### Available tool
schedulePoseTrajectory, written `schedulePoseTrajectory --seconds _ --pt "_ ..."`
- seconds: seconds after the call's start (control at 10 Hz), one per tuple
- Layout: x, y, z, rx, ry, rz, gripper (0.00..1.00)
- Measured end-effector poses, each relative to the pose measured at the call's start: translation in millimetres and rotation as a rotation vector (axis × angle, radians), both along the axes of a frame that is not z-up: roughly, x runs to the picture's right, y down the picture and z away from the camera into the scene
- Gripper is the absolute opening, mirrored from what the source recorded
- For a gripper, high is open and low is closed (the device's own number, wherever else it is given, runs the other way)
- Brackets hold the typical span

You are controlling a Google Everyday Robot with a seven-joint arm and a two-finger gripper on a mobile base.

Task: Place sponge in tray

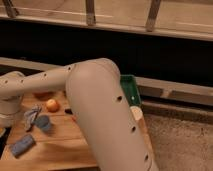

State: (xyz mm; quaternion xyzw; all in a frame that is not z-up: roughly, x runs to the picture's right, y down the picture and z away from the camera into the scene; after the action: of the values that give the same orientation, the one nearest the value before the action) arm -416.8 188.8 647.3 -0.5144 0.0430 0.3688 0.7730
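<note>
Nearest to the camera, in the lower left of the frame, the sponge (pixel 22 145) lies flat on the wooden table (pixel 65 150). Nothing touches it. A little farther in stand a small blue cup (pixel 43 122) and, just beside it, a rag (pixel 31 115). Both are near the sponge but apart from it.

The gripper (pixel 5 119) is at the left edge of the frame, under the end of the arm (pixel 100 110), and the edge cuts off most of it. Its jaws are spread wide and it holds nothing. It is over the table, a little above and to the left of the sponge, and does not touch it.

Behind the rag lies a round orange fruit (pixel 52 105). The tray (pixel 132 86) is farther back, right of the middle, and the thick arm covers most of it. Only its green right side and rim can be seen.

The step in hand seems to be the reach for the sponge. To do it well, the gripper should come down straight over the sponge with the jaws across its short side. It should keep away from the cup and the rag so that neither is caught or pushed. The sponge looks soft, so a light grip is probably enough. After that, the sponge should be lifted high enough to pass over the fruit and the rim of the tray.
</note>
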Motion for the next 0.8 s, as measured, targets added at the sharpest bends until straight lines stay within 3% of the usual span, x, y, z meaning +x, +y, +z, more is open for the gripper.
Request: schedulePoseTrajectory --seconds 0.4,0.8 --pt "-0.5 -0.8 3.4 0.004 0.006 0.004 0.80" --pt "-19.4 3.5 34.2 0.025 0.053 -0.019 0.80"
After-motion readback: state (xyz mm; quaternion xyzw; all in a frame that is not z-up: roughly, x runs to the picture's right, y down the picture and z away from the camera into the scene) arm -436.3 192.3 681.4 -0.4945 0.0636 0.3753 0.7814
